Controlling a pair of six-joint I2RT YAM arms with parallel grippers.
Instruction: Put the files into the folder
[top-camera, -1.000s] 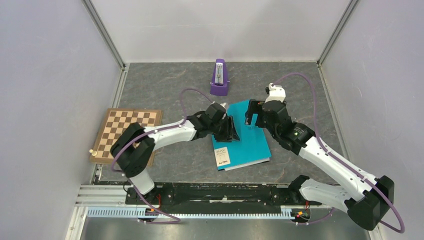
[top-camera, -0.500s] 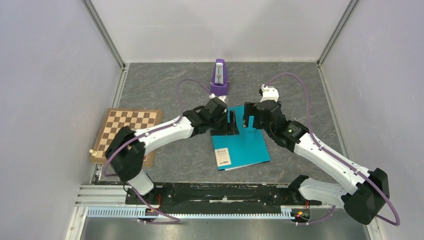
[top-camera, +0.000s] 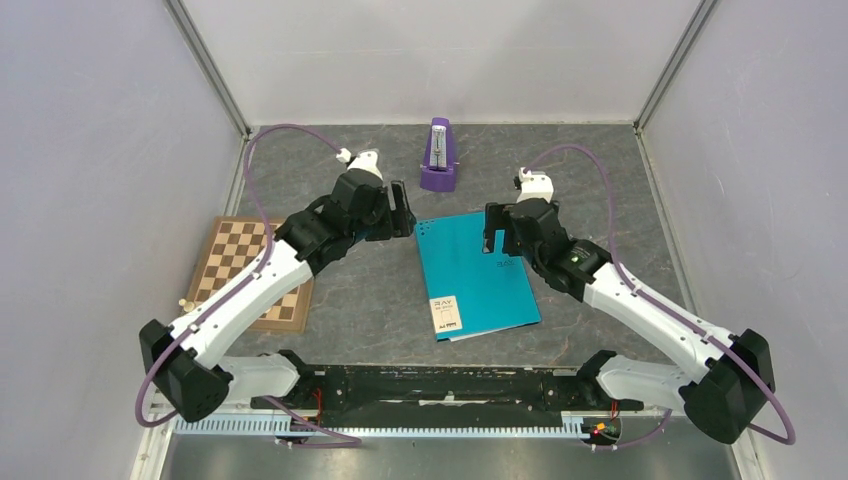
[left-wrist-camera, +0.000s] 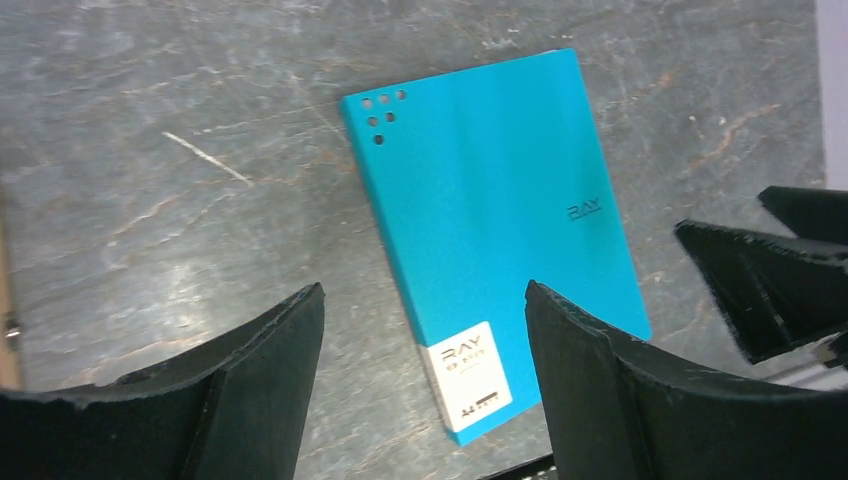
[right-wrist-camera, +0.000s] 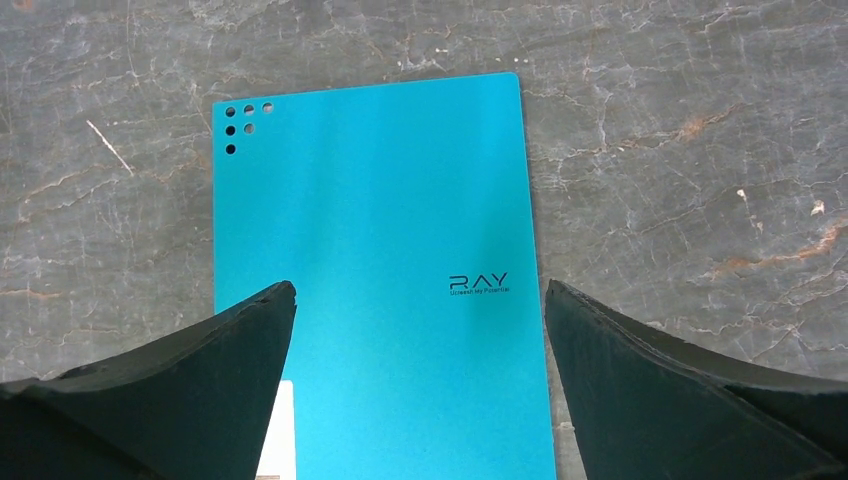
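The teal folder (top-camera: 475, 270) lies shut and flat on the grey table, its white label (top-camera: 446, 313) at the near left corner. It also fills the middle of the left wrist view, folder (left-wrist-camera: 480, 190), and of the right wrist view, folder (right-wrist-camera: 370, 200). The files are hidden; only a thin pale edge shows under the folder's near side. My left gripper (top-camera: 399, 211) (left-wrist-camera: 424, 290) hangs open and empty, left of the folder's far corner. My right gripper (top-camera: 495, 228) (right-wrist-camera: 420, 285) hovers open and empty over the folder's far right part.
A purple metronome (top-camera: 438, 155) stands behind the folder near the back wall. A brown chessboard (top-camera: 250, 270) lies at the left, with a small white pawn (top-camera: 184, 302) at its near corner. Walls close in the left, back and right sides.
My left gripper has let go at the folder's left edge, opened wide and moved up and back, a little to the left. The folder's far left corner now shows. The right gripper shifted only slightly.
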